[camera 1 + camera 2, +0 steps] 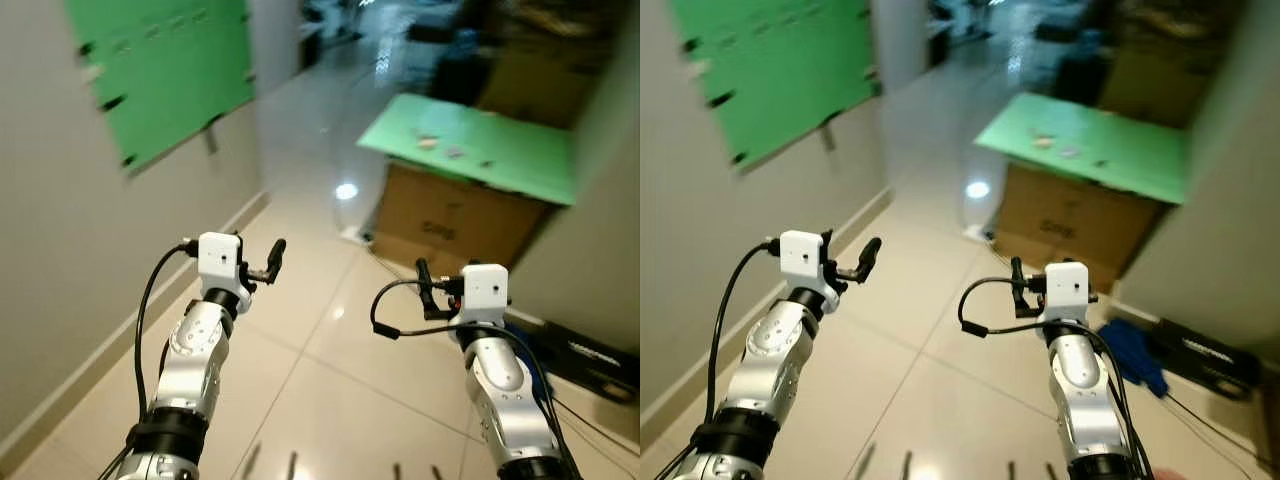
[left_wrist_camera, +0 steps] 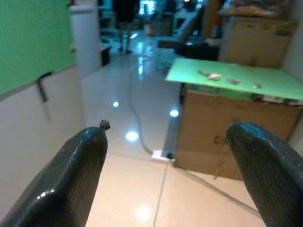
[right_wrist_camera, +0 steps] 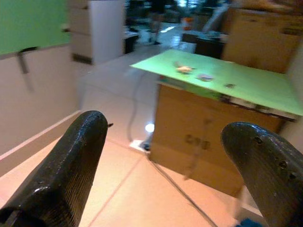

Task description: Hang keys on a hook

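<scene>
Approach step, by the look of it: nothing grasped yet, keys yet to be fetched. Nearest, both silver arms raised forward at about the same height over the tiled floor (image 1: 320, 370), forearms angled up, wrists level. Left end effector (image 1: 272, 260) spread wide and empty; right end effector (image 1: 425, 285) likewise wide and empty, fingers pointing ahead. Further on, a cardboard box (image 1: 450, 225) topped by a green surface (image 1: 500, 150), with small pale items, probably the keys (image 2: 213, 75), lying on it, too blurred to confirm. On the left wall, a green board (image 1: 160, 60) with dark hooks (image 2: 42, 85) along its edge. Next move likely: walking closer to the box, then lowering one end effector over the keys.
</scene>
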Controlling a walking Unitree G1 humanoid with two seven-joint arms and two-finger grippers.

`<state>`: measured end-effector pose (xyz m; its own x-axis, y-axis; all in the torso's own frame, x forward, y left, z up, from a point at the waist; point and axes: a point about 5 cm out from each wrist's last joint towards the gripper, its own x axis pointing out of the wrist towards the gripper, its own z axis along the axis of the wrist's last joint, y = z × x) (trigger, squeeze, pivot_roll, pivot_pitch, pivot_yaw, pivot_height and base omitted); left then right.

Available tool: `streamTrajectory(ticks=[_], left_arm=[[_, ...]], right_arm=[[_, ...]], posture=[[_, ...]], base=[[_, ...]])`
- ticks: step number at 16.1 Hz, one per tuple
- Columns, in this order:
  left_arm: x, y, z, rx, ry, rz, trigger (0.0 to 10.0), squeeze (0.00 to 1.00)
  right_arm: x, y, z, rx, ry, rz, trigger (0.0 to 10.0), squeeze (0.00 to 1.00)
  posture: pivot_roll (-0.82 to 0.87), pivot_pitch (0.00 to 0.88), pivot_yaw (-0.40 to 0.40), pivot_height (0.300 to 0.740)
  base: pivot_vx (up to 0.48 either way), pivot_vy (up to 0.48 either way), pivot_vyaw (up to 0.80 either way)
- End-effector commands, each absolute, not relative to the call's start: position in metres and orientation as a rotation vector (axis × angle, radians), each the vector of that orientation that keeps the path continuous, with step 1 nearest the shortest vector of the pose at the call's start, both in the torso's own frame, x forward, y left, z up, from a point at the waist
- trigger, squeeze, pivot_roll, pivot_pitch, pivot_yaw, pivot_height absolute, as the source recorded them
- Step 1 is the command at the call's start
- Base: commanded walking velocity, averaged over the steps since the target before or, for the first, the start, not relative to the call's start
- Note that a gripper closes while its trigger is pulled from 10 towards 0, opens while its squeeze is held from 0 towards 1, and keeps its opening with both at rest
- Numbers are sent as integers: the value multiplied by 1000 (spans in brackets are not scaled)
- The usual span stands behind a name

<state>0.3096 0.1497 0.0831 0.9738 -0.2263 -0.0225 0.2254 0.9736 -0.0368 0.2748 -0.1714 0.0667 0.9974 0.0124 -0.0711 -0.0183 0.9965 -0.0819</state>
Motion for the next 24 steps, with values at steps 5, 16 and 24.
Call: streamTrajectory(ticks=[5, 16, 24], left_arm=[[313, 146, 83, -27, 24, -256, 10000, 0], [318, 141, 84, -42, 21, -268, 10000, 0], [327, 129, 83, -43, 42, -264, 10000, 0]], right_arm=[[277, -170, 65, -86, 79, 16, 10000, 0], [282, -169, 63, -79, 94, 27, 10000, 0], [281, -172, 66, -93, 70, 13, 10000, 0]], posture=[[-62, 0, 25, 740], [-67, 0, 27, 740], [-91, 0, 43, 740]], base=[[480, 0, 0], [480, 0, -305], [480, 0, -320]])
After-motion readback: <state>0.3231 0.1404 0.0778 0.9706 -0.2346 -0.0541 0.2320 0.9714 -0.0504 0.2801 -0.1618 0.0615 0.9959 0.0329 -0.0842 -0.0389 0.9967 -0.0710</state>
